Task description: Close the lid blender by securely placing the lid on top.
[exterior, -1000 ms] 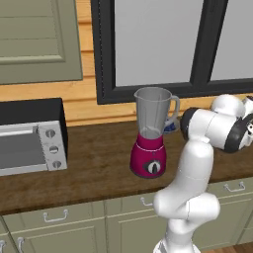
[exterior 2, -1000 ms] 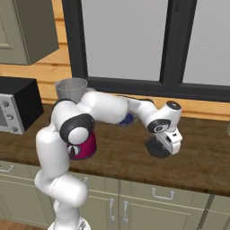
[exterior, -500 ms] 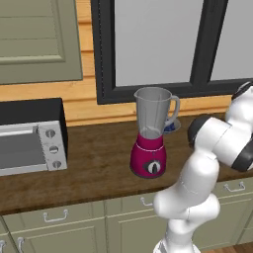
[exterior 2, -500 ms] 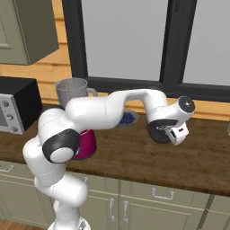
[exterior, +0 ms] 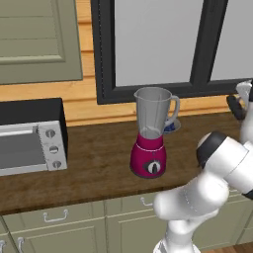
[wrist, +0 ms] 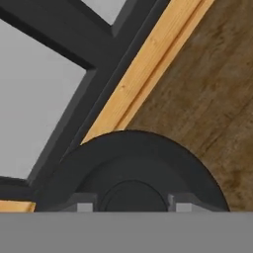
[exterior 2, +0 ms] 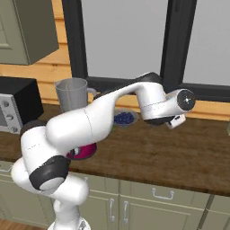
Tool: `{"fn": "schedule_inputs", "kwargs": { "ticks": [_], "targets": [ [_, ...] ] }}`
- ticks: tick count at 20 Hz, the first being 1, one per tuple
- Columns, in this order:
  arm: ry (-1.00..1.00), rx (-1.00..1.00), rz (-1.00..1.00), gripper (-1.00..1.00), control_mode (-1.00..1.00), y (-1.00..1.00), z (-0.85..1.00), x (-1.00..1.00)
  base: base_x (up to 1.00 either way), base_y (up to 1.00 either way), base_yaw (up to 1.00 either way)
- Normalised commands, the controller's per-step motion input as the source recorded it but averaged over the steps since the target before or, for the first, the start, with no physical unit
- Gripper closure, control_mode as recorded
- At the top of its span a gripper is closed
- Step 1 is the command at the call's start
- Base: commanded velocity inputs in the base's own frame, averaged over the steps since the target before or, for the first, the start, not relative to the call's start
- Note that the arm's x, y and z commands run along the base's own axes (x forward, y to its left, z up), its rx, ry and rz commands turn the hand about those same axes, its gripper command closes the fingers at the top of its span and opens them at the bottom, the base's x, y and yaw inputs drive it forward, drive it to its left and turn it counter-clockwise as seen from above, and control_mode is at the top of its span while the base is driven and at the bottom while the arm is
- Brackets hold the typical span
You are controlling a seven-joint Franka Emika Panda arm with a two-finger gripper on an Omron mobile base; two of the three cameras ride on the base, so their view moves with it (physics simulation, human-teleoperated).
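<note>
The blender (exterior: 149, 143) stands on the brown counter (exterior: 94, 168), with its pink bottom down and its clear cup on top. The top of the cup is open, so the lid is not on it yet. A black and silver toaster oven (exterior: 29, 143) sits on the same counter, well off to one side of the blender. Just behind the blender is a small plate with blue things on it (exterior 2: 123, 118). The robot's gripper (wrist: 131, 205) is pinching the lid (wrist: 133, 168), which is round, flat and black. In the hand view the two finger tips (wrist: 84, 205) press on the raised knob in the middle of the lid. The lid is held up in the air, above the counter and close to the dark window frame (wrist: 69, 123) and the wooden strip under it. In the right base view the white arm reaches out to the side, so the hand is well away from the blender, past the plate.
</note>
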Motion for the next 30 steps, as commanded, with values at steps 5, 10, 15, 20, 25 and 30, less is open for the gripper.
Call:
{"fn": "schedule_inputs", "kwargs": {
  "ticks": [5, 10, 15, 20, 25, 30],
  "targets": [
    [-0.12, -0.01, 0.00, 1.00, -1.00, 0.96, 1.00, 0.00, 0.00, 0.00, 0.00],
    [0.00, -0.07, 0.00, 1.00, -1.00, 1.00, 1.00, 0.00, 0.00, 0.00, 0.00],
    [0.01, -0.17, 0.01, 1.00, -1.00, 1.00, 1.00, 0.00, 0.00, 0.00, 0.00],
    [0.18, -0.39, 0.00, 1.00, -1.00, 1.00, 0.96, 0.00, 0.00, 0.00, 0.00],
    [0.40, -0.53, 0.00, 1.00, -1.00, 1.00, 0.47, 0.06, 0.00, 0.00, 0.00],
    [0.05, -0.11, 0.07, 1.00, -1.00, 0.60, -0.01, -0.05, 0.00, 0.00, 0.00]
  ]
}}
